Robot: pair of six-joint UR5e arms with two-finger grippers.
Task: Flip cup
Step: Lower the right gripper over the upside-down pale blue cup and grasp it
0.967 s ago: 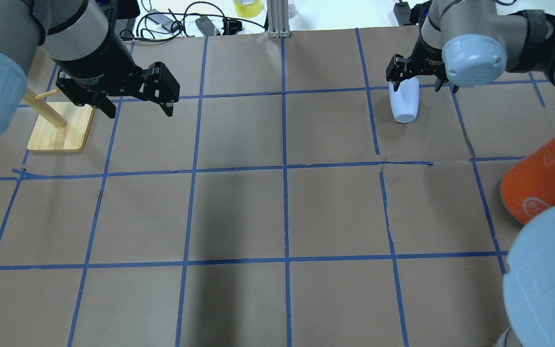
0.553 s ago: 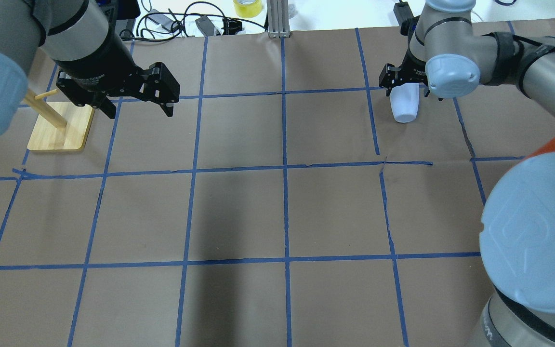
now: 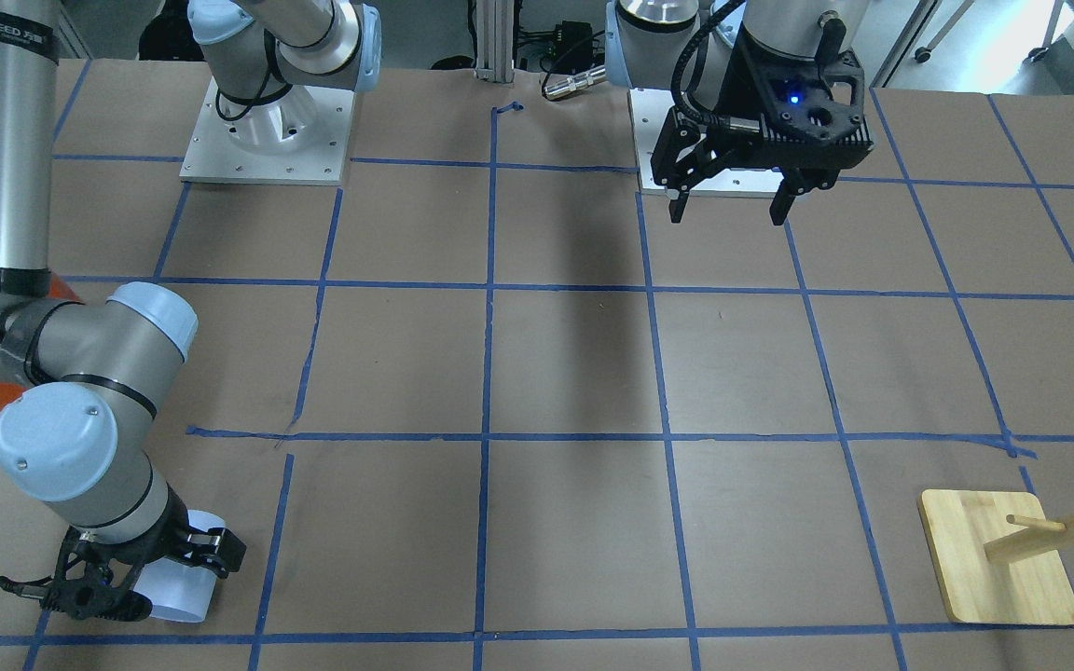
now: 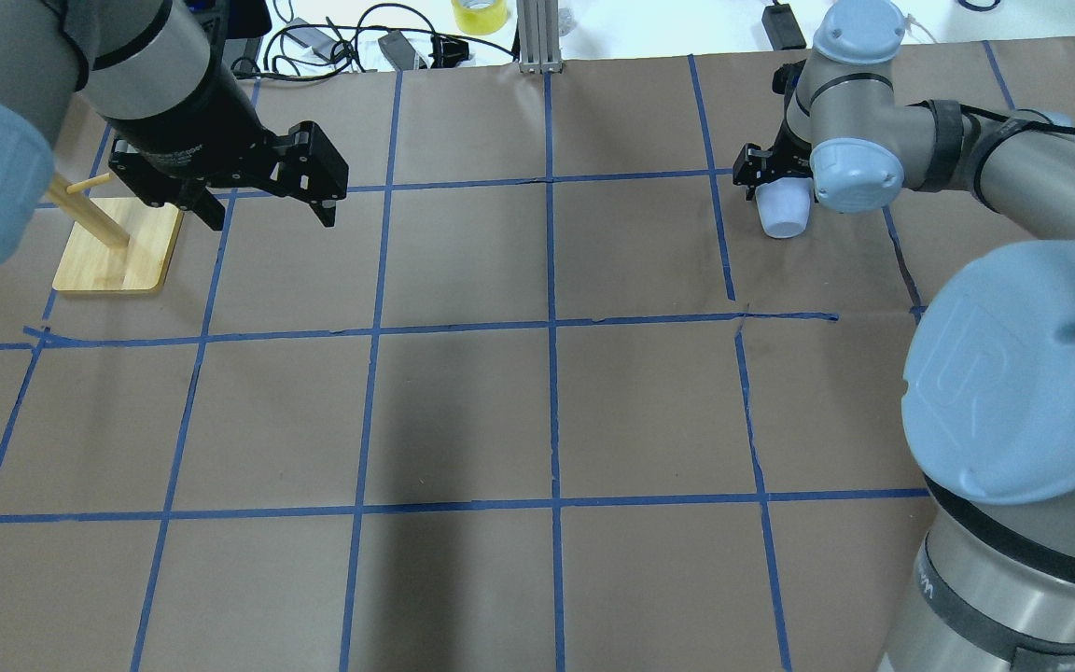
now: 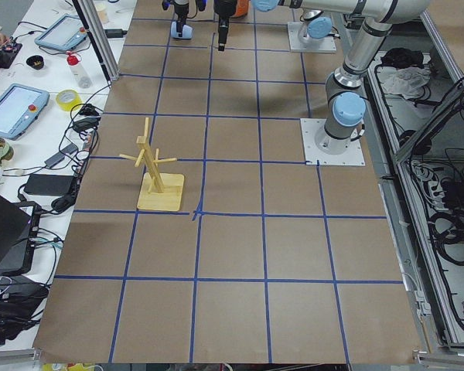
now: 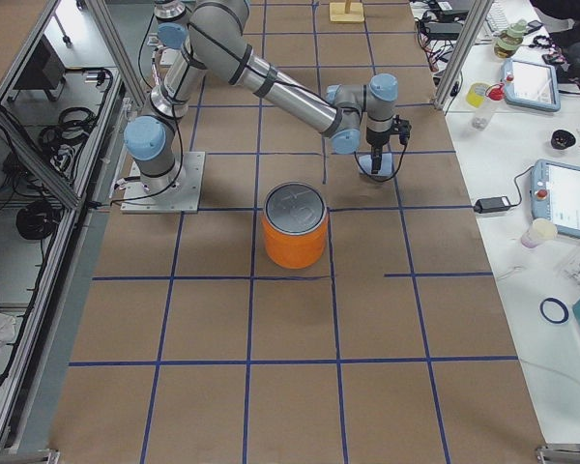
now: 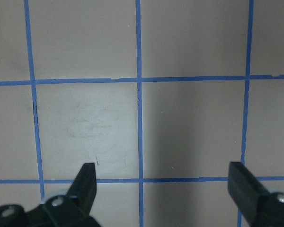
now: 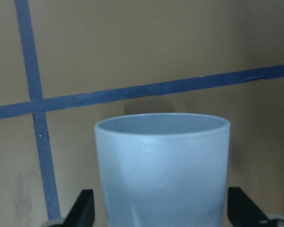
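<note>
The pale blue-white cup (image 4: 783, 217) stands at the far right of the table, rim up as far as I can tell. It also shows in the front view (image 3: 185, 589) and the exterior right view (image 6: 377, 166). My right gripper (image 4: 778, 187) is low around it and open. In the right wrist view the cup (image 8: 163, 170) fills the space between the fingers (image 8: 85, 208), with a thin gap on the left and near contact on the right. My left gripper (image 4: 272, 215) is open and empty, above the table at the far left.
A large orange can with a silver top (image 6: 295, 227) stands nearer the robot than the cup; my right elbow hides it in the overhead view. A wooden peg rack (image 4: 118, 252) stands at the far left. Cables and a tape roll (image 4: 480, 14) lie beyond the table's far edge.
My right wrist has turned and dropped lower around the cup, and the right elbow has swung in over the orange can. The cup and the left arm have not moved.
</note>
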